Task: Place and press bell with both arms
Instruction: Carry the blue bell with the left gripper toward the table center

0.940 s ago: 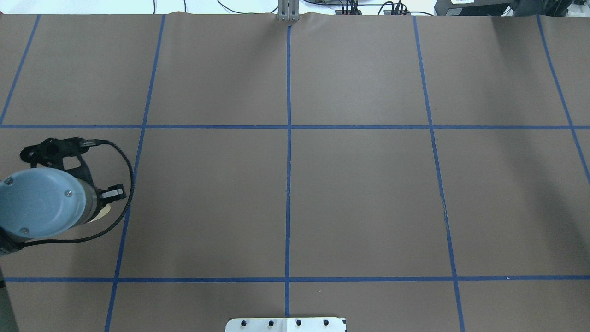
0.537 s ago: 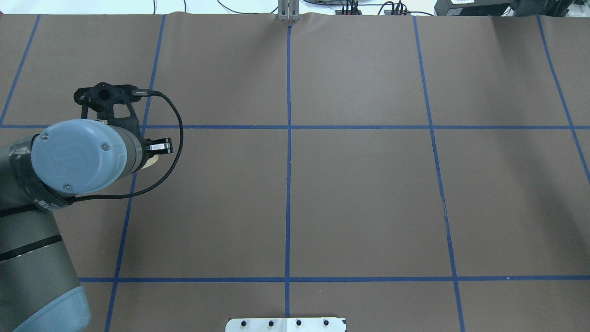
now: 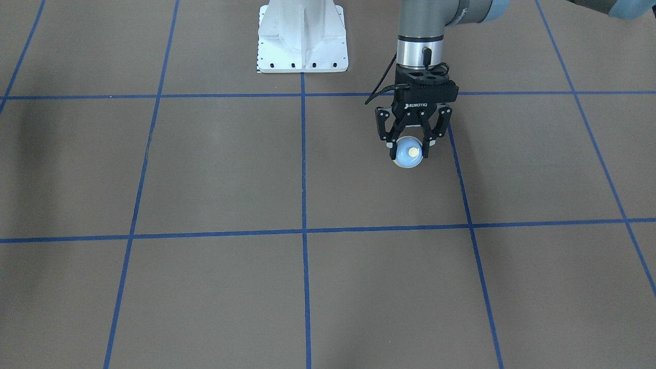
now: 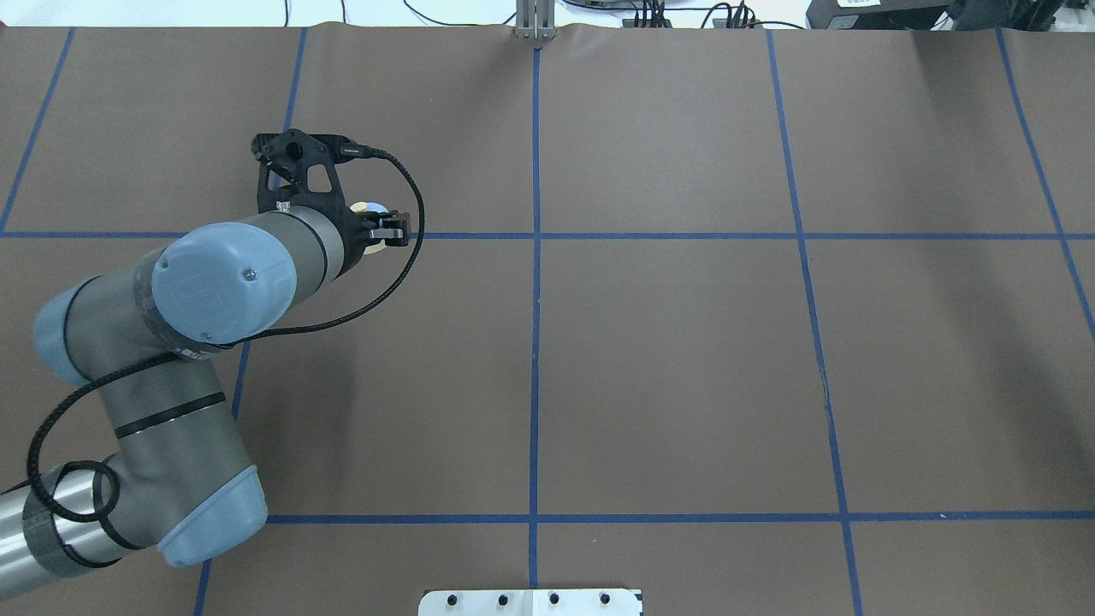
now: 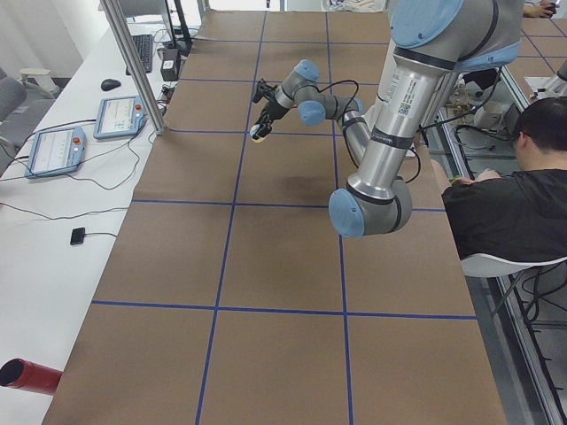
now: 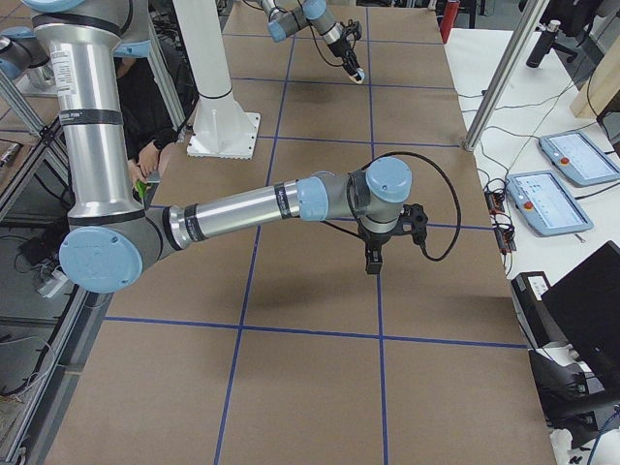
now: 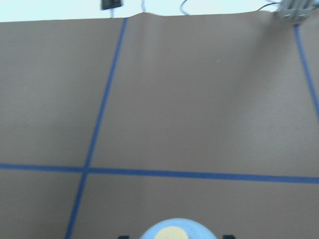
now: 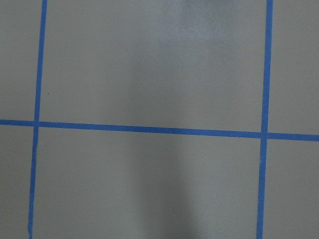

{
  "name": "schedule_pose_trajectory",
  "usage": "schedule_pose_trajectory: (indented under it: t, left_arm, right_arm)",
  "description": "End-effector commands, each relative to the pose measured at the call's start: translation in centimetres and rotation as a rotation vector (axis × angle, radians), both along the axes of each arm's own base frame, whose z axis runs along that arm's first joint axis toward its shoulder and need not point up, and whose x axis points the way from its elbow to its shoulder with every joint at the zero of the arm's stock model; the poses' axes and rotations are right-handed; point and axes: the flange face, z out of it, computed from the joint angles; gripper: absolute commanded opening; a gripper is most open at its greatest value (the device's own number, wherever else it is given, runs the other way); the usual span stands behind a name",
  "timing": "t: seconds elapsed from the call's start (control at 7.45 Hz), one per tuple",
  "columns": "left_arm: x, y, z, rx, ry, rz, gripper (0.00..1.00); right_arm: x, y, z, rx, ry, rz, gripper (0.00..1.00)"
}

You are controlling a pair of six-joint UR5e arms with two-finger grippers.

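Light-blue dome bell with the pale yellow button (image 3: 409, 155) is pinched tight in my left fingers (image 3: 392, 140) over the brown-paper bench (image 3: 205, 169); right fingers (image 6: 373, 262), wide open and empty.

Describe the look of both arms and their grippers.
Left arm and right arm: grey tubes, light-blue joint caps. Left gripper: black, two-fingered, white ROBOTIQ lettering, below a silver wrist ring, with a looping black cable. Right gripper is black too.
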Motion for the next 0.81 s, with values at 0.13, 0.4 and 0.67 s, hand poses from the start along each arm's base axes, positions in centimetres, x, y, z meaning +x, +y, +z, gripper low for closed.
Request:
schedule_pose_trajectory:
  t: [0.13, 0.4, 0.67]
  left_arm:
    - [6.5, -3.4, -1.7, 0.210, -0.025, 0.089, 0.00]
    - [13.4, -6.3, -1.1, 0.232, -0.007, 0.102, 0.00]
    - [17.5, -6.5, -1.1, 0.245, -0.012, 0.092, 0.00]
  right_arm:
    - [0.0, 0.0, 0.0, -0.001, -0.002, 0.000, 1.00]
    - [-0.1, -0.1, 0.6, -0.012, -0.009, -0.002, 1.00]
    - [-0.1, 0.1, 0.8, -0.017, -0.013, -0.003, 1.00]
